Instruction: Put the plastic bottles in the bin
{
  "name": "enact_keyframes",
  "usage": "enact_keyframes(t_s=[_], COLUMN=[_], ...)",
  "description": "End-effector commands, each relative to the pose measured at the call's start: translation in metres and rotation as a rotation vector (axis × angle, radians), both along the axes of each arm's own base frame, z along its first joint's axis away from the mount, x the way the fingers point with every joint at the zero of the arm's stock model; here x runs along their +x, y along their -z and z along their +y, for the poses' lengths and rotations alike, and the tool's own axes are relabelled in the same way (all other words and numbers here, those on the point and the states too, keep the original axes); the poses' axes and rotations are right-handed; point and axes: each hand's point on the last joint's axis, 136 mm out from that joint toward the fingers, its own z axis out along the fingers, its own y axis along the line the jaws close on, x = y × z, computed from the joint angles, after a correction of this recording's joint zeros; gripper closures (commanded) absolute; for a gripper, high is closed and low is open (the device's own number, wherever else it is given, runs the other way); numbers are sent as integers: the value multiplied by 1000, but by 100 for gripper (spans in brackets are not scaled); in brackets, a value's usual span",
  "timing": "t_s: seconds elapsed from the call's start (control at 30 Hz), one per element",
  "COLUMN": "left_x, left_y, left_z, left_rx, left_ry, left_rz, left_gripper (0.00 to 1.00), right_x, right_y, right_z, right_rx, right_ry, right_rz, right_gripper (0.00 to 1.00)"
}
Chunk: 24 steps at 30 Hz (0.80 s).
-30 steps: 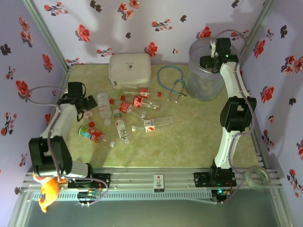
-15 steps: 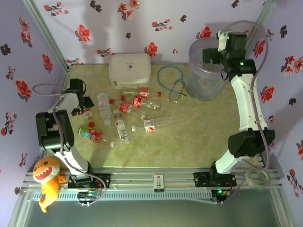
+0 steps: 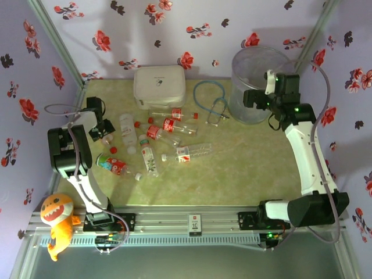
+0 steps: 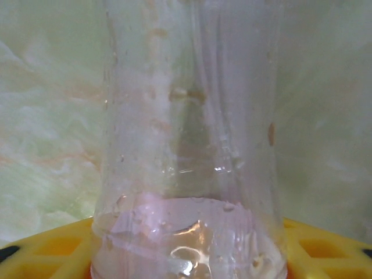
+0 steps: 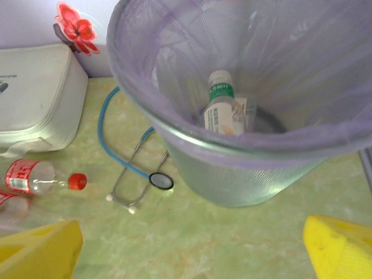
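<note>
A clear plastic bottle [image 4: 186, 145] stands close up in the left wrist view. My left gripper [image 4: 189, 258] is closing on it, a yellow finger [image 4: 46, 256] at each side, at the table's far left [image 3: 100, 132]. Several more plastic bottles [image 3: 168, 125] with red or white caps lie in a loose heap left of centre. The bin [image 3: 251, 87] stands at the back right, and a green-labelled bottle [image 5: 221, 104] lies inside it. My right gripper [image 3: 256, 97] hangs open beside the bin's front wall [image 5: 256, 174], with nothing between its yellow fingertips [image 5: 38, 250].
A white rectangular case [image 3: 159, 86] sits at the back, behind the heap. A blue stethoscope [image 3: 212, 104] lies between the case and the bin. An orange toy [image 3: 57, 224] hangs by the left base, and a tape roll [image 3: 317, 218] rests near the right base.
My left gripper is closing round the bottle at the far left. The right arm has drawn back from over the bin and come higher, in front of it.
</note>
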Motion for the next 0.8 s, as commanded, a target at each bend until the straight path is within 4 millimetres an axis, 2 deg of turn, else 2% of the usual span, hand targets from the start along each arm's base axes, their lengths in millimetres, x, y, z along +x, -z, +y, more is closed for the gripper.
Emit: enact_keyframes(t_s=[0.0,0.1,0.23,0.4,0.47,0.63,0.7,0.77], left_x=[4,7,9,5,2,-11,-16,-18], left_y=[11,1,-29,-94,-127,-213,-235,-243], left_z=[-3,-8,-12,-30,-56,-151,-191,-226], left_rx=[-40,-61,-76,-143,-179,-333,-471,-596], left_ry=[-3,0,7,28,74,219,255,288], left_rz=[8,-27,-105,-268,-348,-584,-660,-681], left_gripper=[44,49,49,52,53,54,56,58], right_x=[-18,-27,-37,-43,-43,-46,-50,-54], right_y=[18,29,36,28,25,21,18,18], right_z=[14,21,37,74,92,159,191,221], right_rx=[71,96,152,233,256,366,427,470], right_ry=[-37,-69,-135,-244,-287,-453,-535,-605], right_rz=[61,95,132,131,133,144,152,171], right_gripper=[2,2,3,5,6,7,9,11])
